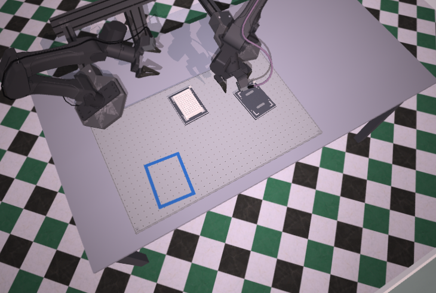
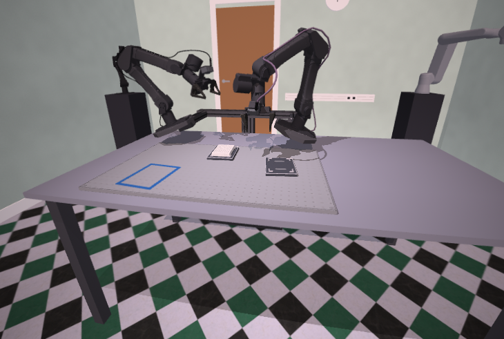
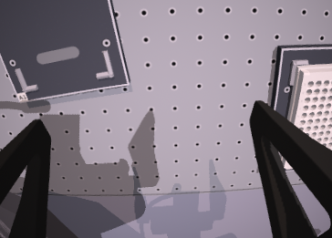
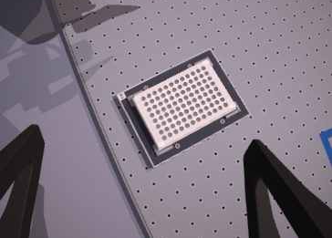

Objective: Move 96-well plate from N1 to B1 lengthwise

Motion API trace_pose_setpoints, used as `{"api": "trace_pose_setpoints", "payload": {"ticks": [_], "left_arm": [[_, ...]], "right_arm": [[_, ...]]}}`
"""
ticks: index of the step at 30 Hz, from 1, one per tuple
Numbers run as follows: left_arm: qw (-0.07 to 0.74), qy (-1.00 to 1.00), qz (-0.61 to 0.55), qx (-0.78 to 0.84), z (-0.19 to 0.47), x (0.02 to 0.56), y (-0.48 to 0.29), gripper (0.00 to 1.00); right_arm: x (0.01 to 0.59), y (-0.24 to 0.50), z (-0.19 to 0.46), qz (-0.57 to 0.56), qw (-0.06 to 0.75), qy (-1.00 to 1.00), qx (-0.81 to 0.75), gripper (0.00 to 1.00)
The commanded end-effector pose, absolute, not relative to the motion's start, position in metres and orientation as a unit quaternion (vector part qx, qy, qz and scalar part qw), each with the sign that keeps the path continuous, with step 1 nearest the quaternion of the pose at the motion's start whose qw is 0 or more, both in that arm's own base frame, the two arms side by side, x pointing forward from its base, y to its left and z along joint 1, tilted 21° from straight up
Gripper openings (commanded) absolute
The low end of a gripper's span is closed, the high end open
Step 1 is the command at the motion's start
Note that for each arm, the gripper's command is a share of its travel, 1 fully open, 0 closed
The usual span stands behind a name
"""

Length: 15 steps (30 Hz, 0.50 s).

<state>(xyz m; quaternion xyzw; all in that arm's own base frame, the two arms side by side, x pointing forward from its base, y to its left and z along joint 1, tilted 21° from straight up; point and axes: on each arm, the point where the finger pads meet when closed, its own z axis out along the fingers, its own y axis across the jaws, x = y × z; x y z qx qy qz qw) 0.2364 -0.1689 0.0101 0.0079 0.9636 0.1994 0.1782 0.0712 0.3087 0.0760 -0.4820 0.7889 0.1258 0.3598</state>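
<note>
The white 96-well plate (image 1: 188, 105) sits flat in a dark nest on the perforated mat, also in the right wrist view (image 4: 183, 106) and at the right edge of the left wrist view (image 3: 312, 105). The blue taped outline (image 1: 169, 179) lies empty nearer the table's front edge. My left gripper (image 1: 232, 83) is open and empty, raised above the mat between the plate and a second, empty nest (image 1: 254, 101). My right gripper (image 1: 146, 61) is open and empty, held high behind the mat, well away from the plate.
The empty nest (image 3: 61, 26) has two grey pads and white corner marks. A black rail frame (image 1: 123, 0) stands behind the arms. The left arm's purple cable (image 1: 266, 61) hangs near the empty nest. The table edge runs close in front of the blue outline (image 2: 148, 176).
</note>
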Motion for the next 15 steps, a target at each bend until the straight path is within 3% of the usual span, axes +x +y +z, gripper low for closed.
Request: {"api": "trace_pose_setpoints", "payload": {"ticks": [1, 15], "left_arm": [[0.226, 0.957, 0.173, 0.061, 0.028, 0.256, -0.154, 1.00], [0.321, 0.925, 0.141, 0.144, 0.091, 0.307, -0.038, 1.00]], "right_arm": [[0.080, 0.344, 0.050, 0.160, 0.355, 0.772, -0.501, 1.00], [0.142, 0.313, -0.074, 0.089, 0.284, 0.809, -0.507, 1.00]]}}
